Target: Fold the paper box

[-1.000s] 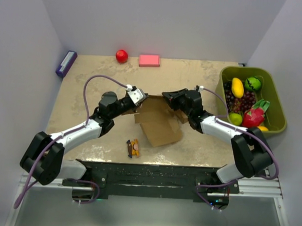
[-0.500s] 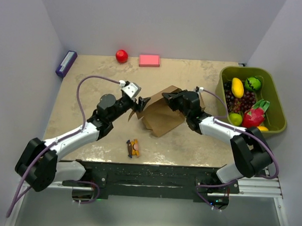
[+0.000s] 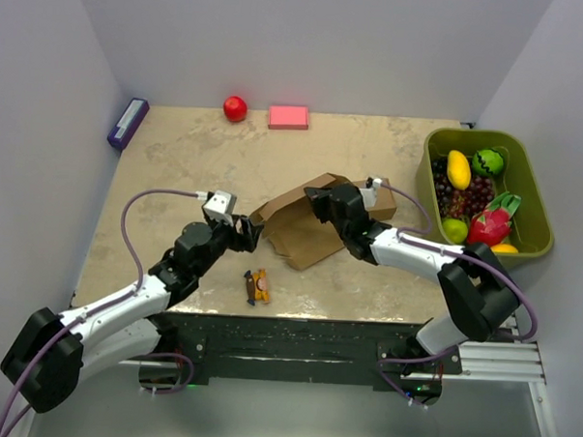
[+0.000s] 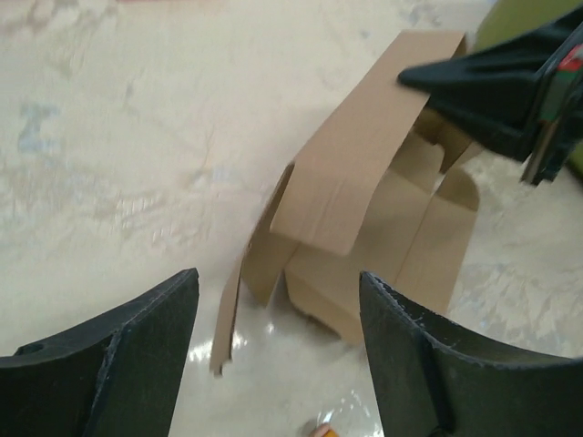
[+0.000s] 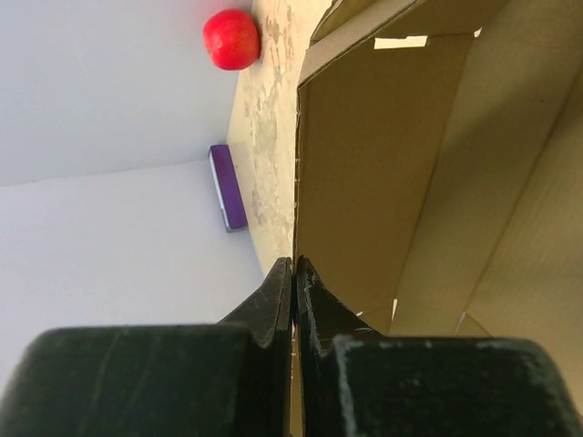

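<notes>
The paper box (image 3: 308, 231) is a brown cardboard cut-out, partly folded, standing up mid-table with one panel raised. My right gripper (image 3: 315, 196) is shut on the edge of that raised panel. In the right wrist view its jaws (image 5: 294, 263) pinch the thin edge of the cardboard (image 5: 383, 164). My left gripper (image 3: 253, 233) is open just left of the box and holds nothing. From the left wrist, the wide-apart fingers (image 4: 278, 282) frame the box (image 4: 364, 209), a loose side flap (image 4: 228, 309) and the right gripper's black tip (image 4: 414, 77) on the top panel.
A green bin (image 3: 431, 147) full of fruit stands at the right edge. Along the back lie a red ball (image 3: 235, 108), a pink block (image 3: 288, 117) and a purple box (image 3: 127, 122). A small orange wrapped item (image 3: 258, 286) lies near the front.
My left gripper has opened, let go of the box's left flap and drawn back toward the near left. The right gripper has shut on the panel.
</notes>
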Available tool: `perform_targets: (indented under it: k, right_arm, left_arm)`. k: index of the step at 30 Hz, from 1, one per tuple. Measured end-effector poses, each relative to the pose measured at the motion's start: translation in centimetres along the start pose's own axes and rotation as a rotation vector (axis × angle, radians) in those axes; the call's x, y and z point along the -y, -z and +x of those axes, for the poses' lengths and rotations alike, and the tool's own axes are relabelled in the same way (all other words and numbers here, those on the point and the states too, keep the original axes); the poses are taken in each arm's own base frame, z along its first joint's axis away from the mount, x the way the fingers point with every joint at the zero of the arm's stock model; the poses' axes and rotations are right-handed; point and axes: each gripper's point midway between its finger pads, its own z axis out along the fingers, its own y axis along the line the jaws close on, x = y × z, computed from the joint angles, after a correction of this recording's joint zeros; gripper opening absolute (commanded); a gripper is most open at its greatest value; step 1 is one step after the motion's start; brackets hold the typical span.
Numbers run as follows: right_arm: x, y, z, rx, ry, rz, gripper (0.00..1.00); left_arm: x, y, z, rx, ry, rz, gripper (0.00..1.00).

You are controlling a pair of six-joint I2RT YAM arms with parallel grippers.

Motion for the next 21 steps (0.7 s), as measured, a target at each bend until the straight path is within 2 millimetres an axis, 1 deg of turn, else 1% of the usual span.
perform_targets:
  k: [1,4,7,9,12,15,16,18,21]
  right_arm:
    - [0.0,-0.1,0.1,0.004,0.001,0.003,0.0]
    - [0.3,-0.3,0.1,0.017,0.006,0.014,0.0]
    - [0.5,-0.3,-0.2,0.029,0.006,0.02,0.0]
    - [0.5,-0.3,-0.2,0.033,0.006,0.022,0.0]
    - [0.7,-0.3,-0.4,0.044,0.009,0.027,0.0]
    - [0.8,-0.3,-0.5,0.051,0.012,0.033,0.0]
    - [0.9,-0.3,-0.5,0.051,0.013,0.034,0.0]
    - [0.8,-0.3,-0.6,0.054,0.016,0.034,0.0]
    - [0.7,-0.1,-0.7,0.057,0.022,0.032,0.0]
  left_arm:
    - [-0.5,0.3,1.0,-0.021,0.009,-0.021,0.8]
    - [-1.6,0.7,2.5,-0.055,0.021,-0.068,0.8]
    - [-2.0,0.5,2.8,-0.067,0.019,-0.09,0.79]
    - [-2.3,0.3,3.3,-0.085,0.013,-0.106,0.76]
    - [-3.0,-0.3,4.2,-0.123,-0.014,-0.125,0.75]
    - [-3.2,-1.0,4.5,-0.143,-0.043,-0.121,0.71]
    - [-3.1,-1.3,4.3,-0.143,-0.053,-0.112,0.69]
    - [-2.7,-1.9,4.0,-0.137,-0.073,-0.087,0.6]
    - [-1.7,-3.0,3.3,-0.119,-0.11,-0.024,0.36]
